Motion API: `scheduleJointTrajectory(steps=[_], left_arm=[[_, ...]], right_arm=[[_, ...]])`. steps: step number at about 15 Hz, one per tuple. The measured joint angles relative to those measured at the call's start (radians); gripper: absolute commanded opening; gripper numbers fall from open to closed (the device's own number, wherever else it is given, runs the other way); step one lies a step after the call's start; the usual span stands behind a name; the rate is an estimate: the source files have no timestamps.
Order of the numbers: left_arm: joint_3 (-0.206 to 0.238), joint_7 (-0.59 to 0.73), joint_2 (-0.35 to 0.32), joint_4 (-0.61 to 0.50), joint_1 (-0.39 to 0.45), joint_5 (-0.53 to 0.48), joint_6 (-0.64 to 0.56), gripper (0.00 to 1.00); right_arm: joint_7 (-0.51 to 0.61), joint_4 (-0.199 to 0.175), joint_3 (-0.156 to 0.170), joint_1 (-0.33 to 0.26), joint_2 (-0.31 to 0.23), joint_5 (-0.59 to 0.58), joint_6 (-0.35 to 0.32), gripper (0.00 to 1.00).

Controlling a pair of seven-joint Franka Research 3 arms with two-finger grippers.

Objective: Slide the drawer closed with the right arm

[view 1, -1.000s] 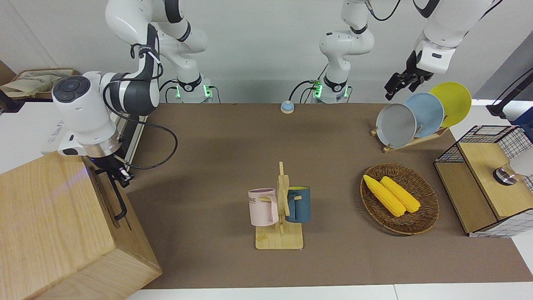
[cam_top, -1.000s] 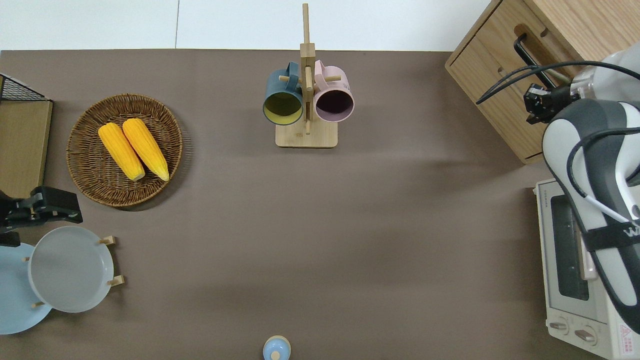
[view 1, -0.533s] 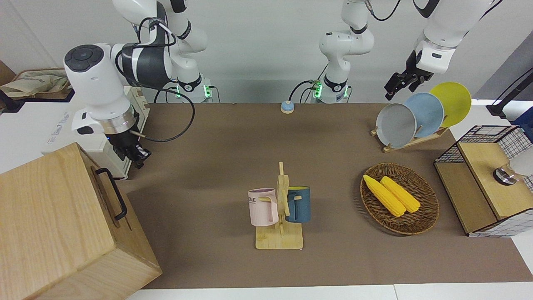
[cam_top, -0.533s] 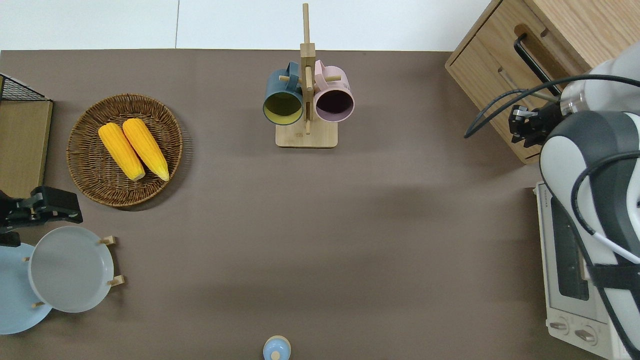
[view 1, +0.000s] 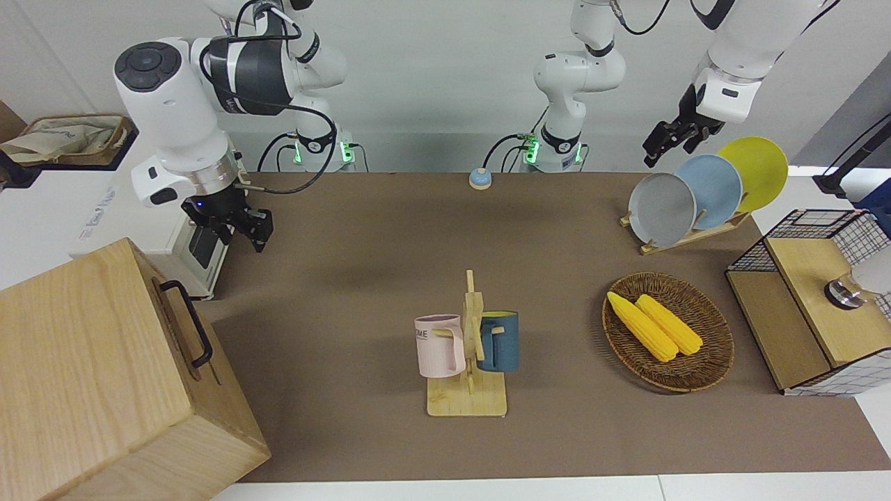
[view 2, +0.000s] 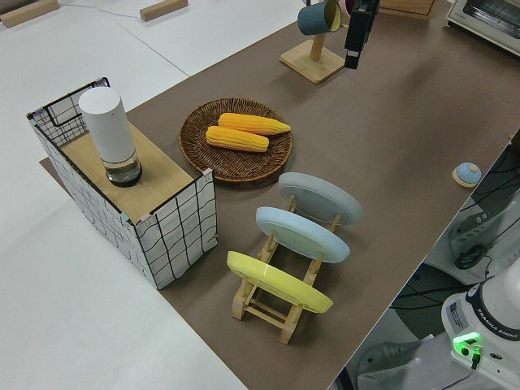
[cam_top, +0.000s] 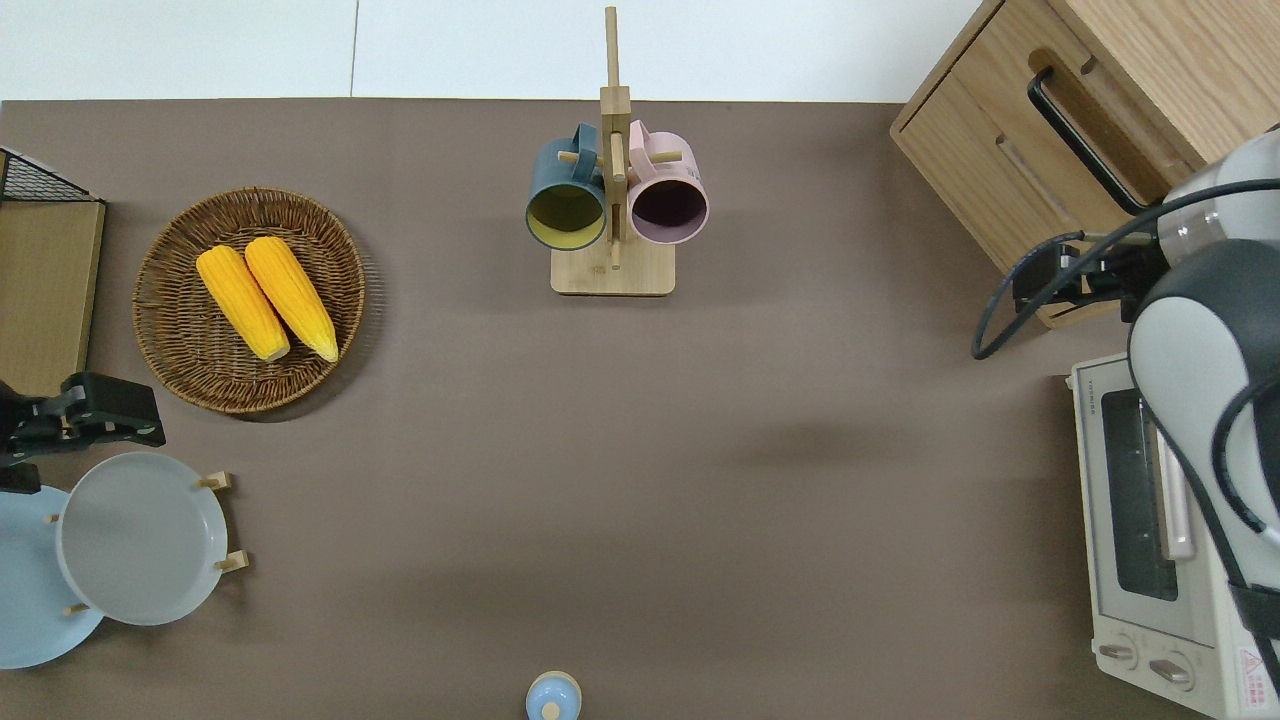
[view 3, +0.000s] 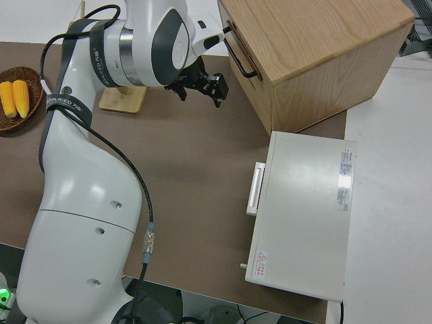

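The left arm is parked, its gripper (view 1: 669, 142) spread wide open. Nearest the robots at the right arm's end of the table sits the white toaster oven (cam_top: 1150, 520). The right gripper (cam_top: 1050, 285) hangs in the air at the oven's 12 o'clock in the overhead view, over the table edge beside the corner of the pale-wood box (view 1: 104, 376); it holds nothing and touches nothing, and its fingers are spread. Farther out, the drawer (cam_top: 1075, 150) sits in the box with its flat front level with the box face and its black bar handle (view 1: 188, 320) free. The drawer appears shut, so the task is judged essentially complete. Risk from here: the looping black cable (cam_top: 1010, 300) or the wrist could clip the box corner or the oven top if the arm swings low, nudging either.
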Motion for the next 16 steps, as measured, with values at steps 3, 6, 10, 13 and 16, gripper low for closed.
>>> scheduleJointTrajectory(steps=[3,6,10,13,16], left_arm=[[0.000,0.000,0.000,0.000,0.000,0.000,0.000,0.99],[0.000,0.000,0.000,0.000,0.000,0.000,0.000,0.99],[0.000,0.000,0.000,0.000,0.000,0.000,0.000,0.99],[0.000,0.000,0.000,0.000,0.000,0.000,0.000,0.99],[0.000,0.000,0.000,0.000,0.000,0.000,0.000,0.99]], right_arm=[[-0.025,-0.008,0.011,-0.001,-0.047,0.001,-0.030,0.981],[-0.025,-0.041,0.028,-0.001,-0.096,0.001,-0.031,0.981],[-0.047,-0.128,0.061,-0.045,-0.161,0.001,0.005,0.981],[-0.092,-0.148,0.064,-0.053,-0.174,-0.001,0.008,0.981],[-0.111,-0.149,0.066,-0.053,-0.174,-0.002,0.009,0.981]])
